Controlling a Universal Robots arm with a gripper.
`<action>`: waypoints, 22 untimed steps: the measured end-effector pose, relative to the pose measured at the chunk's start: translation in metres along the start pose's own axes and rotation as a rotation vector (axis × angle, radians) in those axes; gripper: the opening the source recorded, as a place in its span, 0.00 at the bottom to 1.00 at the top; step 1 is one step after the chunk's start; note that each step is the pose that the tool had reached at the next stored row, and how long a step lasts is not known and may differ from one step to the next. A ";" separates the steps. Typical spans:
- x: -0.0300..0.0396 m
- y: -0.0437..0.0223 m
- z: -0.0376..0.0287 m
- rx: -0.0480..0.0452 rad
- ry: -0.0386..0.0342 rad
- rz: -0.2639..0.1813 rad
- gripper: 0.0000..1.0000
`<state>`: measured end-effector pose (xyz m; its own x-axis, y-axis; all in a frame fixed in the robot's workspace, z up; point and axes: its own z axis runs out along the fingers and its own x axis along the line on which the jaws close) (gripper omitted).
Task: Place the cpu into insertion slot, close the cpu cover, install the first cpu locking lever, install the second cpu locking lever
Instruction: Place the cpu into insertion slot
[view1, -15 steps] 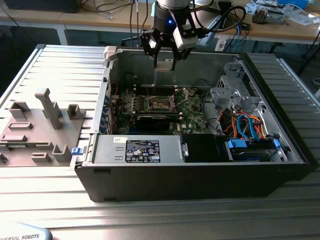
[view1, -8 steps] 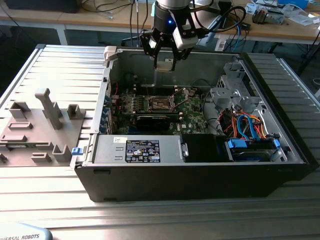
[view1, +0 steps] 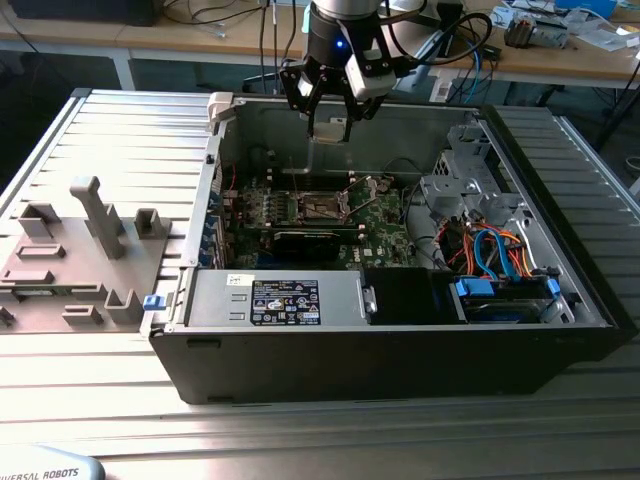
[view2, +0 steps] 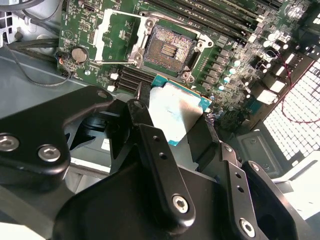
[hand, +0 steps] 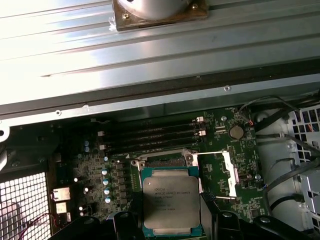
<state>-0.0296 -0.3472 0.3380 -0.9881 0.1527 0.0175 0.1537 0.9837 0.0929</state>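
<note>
A ribbed aluminium table (view1: 300, 440) of long parallel profiles carries everything. A black desktop computer case (view1: 400, 365) lies on its side directly on it, with the open side facing up, taking up the middle and the exterior view's right. Just beside the case, on the exterior view's left, a flat grey fixture plate (view1: 60, 275) rests on the ribs, with several grey holders standing on it, the tallest a T-shaped post (view1: 100, 215). A small blue piece (view1: 152, 301) sits between the plate's corner and the case. In the first wrist view the table's ribs (hand: 150, 55) run beyond the case wall, and a square bolted mounting plate (hand: 159, 15) with a round silver part sits on them.
</note>
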 end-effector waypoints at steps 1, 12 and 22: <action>0.0000 0.0000 0.0000 0.0000 -0.0001 0.000 0.54; 0.0000 0.0000 0.0004 0.0009 -0.0007 0.006 0.54; 0.0000 -0.0001 0.0008 0.0017 -0.0016 0.014 0.54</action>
<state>-0.0296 -0.3472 0.3372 -0.9860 0.1661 0.0172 0.1670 0.9817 0.0910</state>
